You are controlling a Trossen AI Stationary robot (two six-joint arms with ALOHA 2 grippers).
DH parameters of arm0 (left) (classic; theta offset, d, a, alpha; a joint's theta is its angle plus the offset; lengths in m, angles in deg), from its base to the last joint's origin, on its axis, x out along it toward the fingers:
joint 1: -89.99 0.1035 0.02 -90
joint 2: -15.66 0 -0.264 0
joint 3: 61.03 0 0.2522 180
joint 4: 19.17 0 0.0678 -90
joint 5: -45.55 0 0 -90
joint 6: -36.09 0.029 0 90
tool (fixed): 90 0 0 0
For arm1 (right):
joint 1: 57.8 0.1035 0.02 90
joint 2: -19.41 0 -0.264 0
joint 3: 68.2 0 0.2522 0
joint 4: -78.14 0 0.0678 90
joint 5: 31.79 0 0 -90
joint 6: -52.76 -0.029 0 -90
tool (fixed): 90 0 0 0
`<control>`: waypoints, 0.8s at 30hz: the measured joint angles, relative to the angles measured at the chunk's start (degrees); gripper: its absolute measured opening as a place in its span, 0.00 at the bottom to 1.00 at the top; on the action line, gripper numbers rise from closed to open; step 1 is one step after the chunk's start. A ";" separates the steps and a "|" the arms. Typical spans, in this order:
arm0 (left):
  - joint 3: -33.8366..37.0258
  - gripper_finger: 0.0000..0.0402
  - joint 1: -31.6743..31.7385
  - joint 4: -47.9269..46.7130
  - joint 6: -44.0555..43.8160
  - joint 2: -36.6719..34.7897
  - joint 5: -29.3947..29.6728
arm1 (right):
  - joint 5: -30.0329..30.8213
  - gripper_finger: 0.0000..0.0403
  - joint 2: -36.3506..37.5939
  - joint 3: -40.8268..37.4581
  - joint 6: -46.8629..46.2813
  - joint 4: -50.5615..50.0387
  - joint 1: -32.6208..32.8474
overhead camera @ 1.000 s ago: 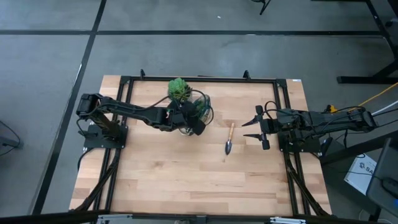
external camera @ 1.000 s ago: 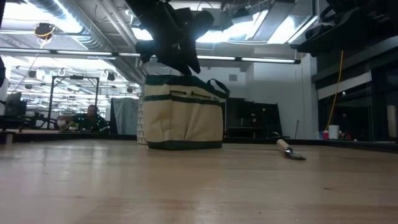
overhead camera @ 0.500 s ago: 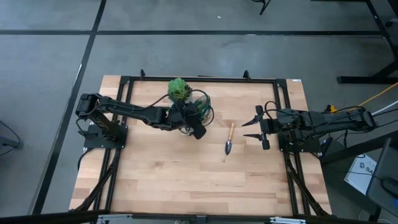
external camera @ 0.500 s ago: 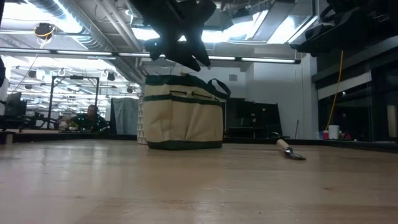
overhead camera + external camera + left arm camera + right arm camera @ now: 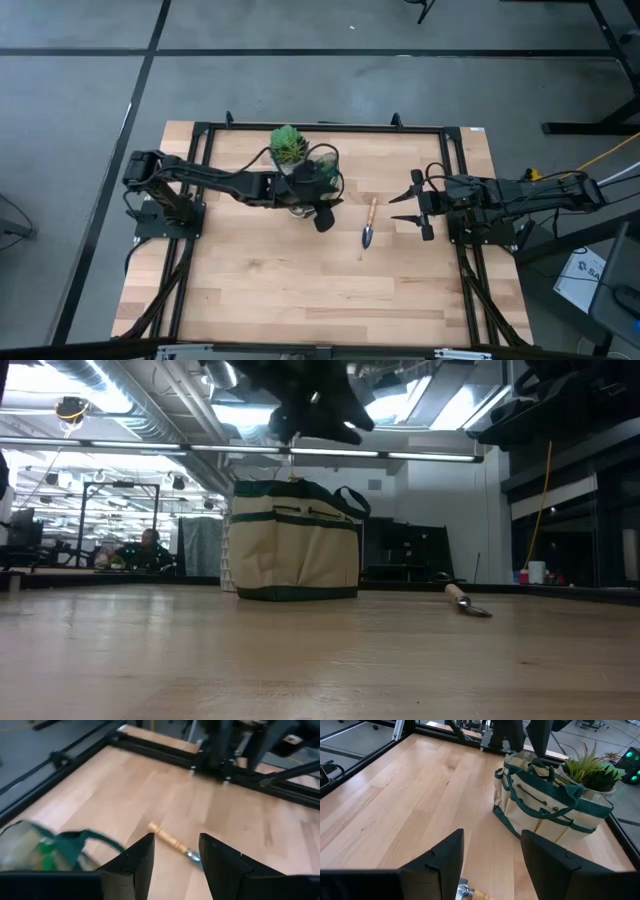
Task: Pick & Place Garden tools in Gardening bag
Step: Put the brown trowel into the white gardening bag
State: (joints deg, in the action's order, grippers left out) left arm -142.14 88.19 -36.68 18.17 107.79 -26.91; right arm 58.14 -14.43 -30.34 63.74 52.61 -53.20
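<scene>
The trowel (image 5: 369, 227) lies on the table (image 5: 260, 280), not yet bagged; the left hand (image 5: 323, 216) hangs empty, fingers apart, beside the gardening bag (image 5: 312, 172); the right hand (image 5: 407, 207) waits, fingers apart.

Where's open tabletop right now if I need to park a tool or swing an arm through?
The near half of the table, below the trowel, is bare wood from frame to frame. The strip between the trowel and the right gripper is narrow. It is crowded at the far middle: gardening bag, plant, and the left gripper over the bag's edge.
</scene>
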 joint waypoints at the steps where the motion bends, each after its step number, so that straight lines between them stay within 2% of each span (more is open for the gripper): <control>1: 0.00 0.37 0.00 0.93 0.96 0.30 -0.85 | -0.02 0.50 0.02 0.00 0.00 0.00 0.00; 7: 0.00 0.38 -0.43 8.55 4.98 4.18 -2.29 | 0.00 0.50 0.00 0.00 0.02 -0.03 -0.01; 14: 0.00 0.37 -1.65 9.52 9.30 6.41 -2.27 | 0.00 0.50 0.00 0.00 0.00 0.00 -0.02; 19: 0.02 0.37 -3.89 6.41 14.64 3.17 -2.02 | 0.00 0.50 0.00 0.00 0.02 -0.01 -0.02; 24: 0.02 0.36 -6.53 0.32 17.58 -1.66 1.06 | 0.00 0.50 0.00 0.00 0.02 -0.02 -0.02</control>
State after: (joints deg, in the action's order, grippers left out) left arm -142.12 81.66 -36.36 35.75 106.12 -25.85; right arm 58.14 -14.43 -30.34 63.76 52.59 -53.22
